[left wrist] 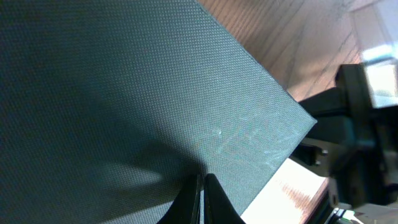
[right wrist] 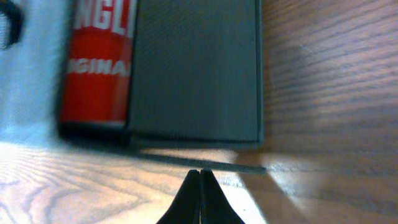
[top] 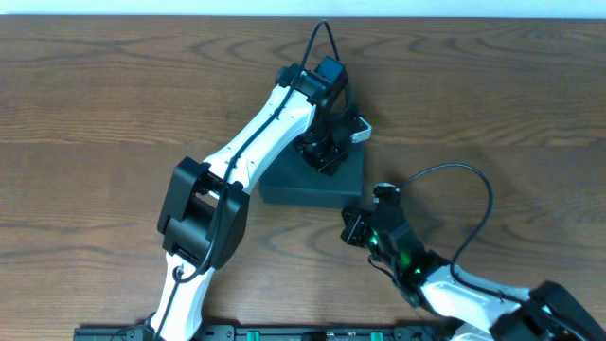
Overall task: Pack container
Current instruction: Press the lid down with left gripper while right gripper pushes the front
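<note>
Overhead, the dark container (top: 308,185) sits mid-table (top: 95,95), the left gripper (left wrist: 203,190) resting on its flat top with fingers pressed together, while the right gripper (right wrist: 200,185), likewise pinched closed and empty, hovers near its front corner.

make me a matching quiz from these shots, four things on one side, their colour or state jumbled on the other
Things:
1. box
2. can
3. left fingers
4. table

Colour or state:
a. brown wood grain
b. shut, over the box
c. red with white letters
d. dark teal

Pairs: 1-d, 2-c, 3-b, 4-a
</note>
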Motion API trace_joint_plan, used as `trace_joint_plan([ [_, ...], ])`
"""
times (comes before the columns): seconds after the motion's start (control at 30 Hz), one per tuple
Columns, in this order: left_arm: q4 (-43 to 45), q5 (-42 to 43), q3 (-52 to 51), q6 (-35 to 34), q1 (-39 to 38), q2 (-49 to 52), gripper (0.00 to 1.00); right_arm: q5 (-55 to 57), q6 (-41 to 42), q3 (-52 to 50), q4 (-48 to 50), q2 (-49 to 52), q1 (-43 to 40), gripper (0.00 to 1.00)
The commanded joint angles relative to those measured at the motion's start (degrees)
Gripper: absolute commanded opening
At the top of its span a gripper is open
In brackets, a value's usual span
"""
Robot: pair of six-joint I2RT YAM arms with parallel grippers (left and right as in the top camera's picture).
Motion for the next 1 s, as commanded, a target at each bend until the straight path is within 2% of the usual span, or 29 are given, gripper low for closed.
trace_joint_plan([
  [0.0, 0.09, -1.42, -2.03, 0.39, -0.39, 2.27, 0.06, 4.15, 0.57, 2.60, 0.35, 1.81, 0.35, 0.02],
  [0.13, 0.09, -1.44, -2.03, 0.39, -0.39, 2.27, 0.06, 4.22, -1.46, 4.52, 0.35, 1.79, 0.35, 0.02],
  [0.33, -0.15, -1.44, -2.03, 0.39, -0.39, 2.27, 0.06, -3.80, -2.10, 5.20, -1.60, -1.57, 0.35, 0.01],
  [0.77, -0.02, -1.44, -1.44, -0.52, -0.22, 1.11, 0.06, -3.98, -8.13, 5.38, -20.96, -29.42, 0.33, 0.01],
  [0.97, -1.18, -2.25, 1.57, -0.70, 1.16, -6.88, 0.06, 5.73, -11.02, 9.40, -37.29, -40.79, 0.13, 0.02],
])
